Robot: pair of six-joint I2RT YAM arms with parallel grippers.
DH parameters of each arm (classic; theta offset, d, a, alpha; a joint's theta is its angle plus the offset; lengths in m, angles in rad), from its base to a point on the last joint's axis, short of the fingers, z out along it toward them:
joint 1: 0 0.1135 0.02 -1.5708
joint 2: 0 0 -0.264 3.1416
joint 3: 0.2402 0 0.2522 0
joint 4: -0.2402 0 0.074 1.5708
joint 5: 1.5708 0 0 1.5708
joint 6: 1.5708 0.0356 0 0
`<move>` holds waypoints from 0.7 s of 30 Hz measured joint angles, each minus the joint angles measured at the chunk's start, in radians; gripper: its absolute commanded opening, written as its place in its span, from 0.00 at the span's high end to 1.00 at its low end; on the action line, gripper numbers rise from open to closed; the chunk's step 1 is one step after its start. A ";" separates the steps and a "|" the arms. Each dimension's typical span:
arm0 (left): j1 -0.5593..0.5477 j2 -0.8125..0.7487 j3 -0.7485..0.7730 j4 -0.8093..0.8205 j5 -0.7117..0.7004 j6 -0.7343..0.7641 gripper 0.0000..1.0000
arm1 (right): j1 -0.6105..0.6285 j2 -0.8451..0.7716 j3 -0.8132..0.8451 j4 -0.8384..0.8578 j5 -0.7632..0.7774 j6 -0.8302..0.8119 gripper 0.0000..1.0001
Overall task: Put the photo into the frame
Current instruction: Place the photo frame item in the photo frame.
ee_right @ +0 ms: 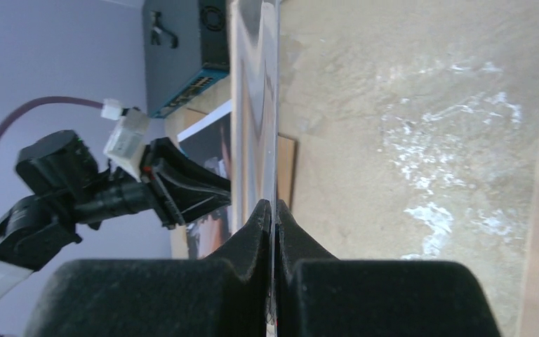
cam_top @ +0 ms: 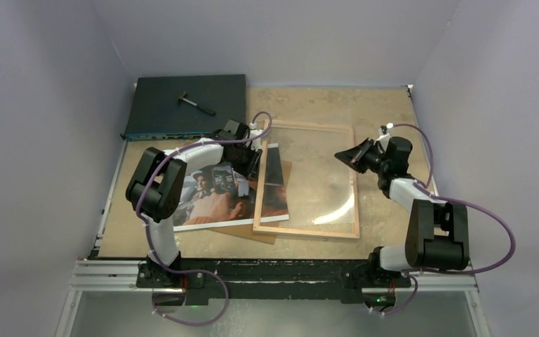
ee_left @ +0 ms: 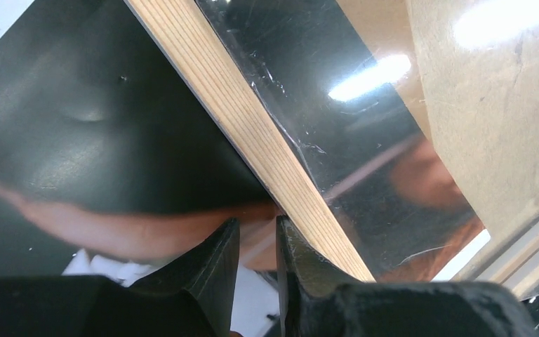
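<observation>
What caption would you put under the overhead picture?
Left gripper over the photo beside the frame; right gripper pinching the frame's clear pane.

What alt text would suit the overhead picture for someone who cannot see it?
A photo lies on a tan table with its right side under a clear-paned wooden frame. The left pincer is at the photo beside the frame's left rail; the right pincer is at its right rail.

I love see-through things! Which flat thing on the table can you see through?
The frame: the sandy table shows through its middle. The photo and brown board hide what's under them.
</observation>
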 measured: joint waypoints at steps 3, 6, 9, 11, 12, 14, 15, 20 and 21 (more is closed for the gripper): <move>-0.003 0.002 0.000 0.005 0.000 0.000 0.78 | 0.002 -0.040 -0.002 0.015 -0.008 0.024 1.00; -0.005 0.002 0.000 0.007 0.000 0.000 0.79 | 0.005 -0.068 -0.017 0.049 -0.015 0.052 1.00; -0.006 0.002 0.000 0.008 0.000 0.000 0.81 | 0.019 -0.071 -0.034 0.080 -0.015 0.096 1.00; -0.007 0.002 0.000 0.006 -0.006 0.000 0.81 | 0.039 -0.071 -0.035 0.092 -0.003 0.125 1.00; -0.007 0.002 -0.002 0.006 -0.010 0.000 0.82 | 0.048 -0.074 -0.035 0.095 0.005 0.135 1.00; -0.005 0.002 -0.006 0.006 -0.019 0.000 0.83 | 0.076 -0.082 -0.023 0.092 0.027 0.151 1.00; -0.004 0.001 -0.007 0.005 -0.021 0.000 0.83 | 0.091 -0.087 -0.010 0.082 0.038 0.158 1.00; -0.001 0.000 -0.010 0.008 -0.021 0.000 0.85 | 0.151 -0.107 0.070 0.005 0.079 0.174 1.00; -0.001 -0.001 -0.011 0.010 -0.021 0.000 0.85 | 0.156 -0.111 0.080 -0.013 0.086 0.177 1.00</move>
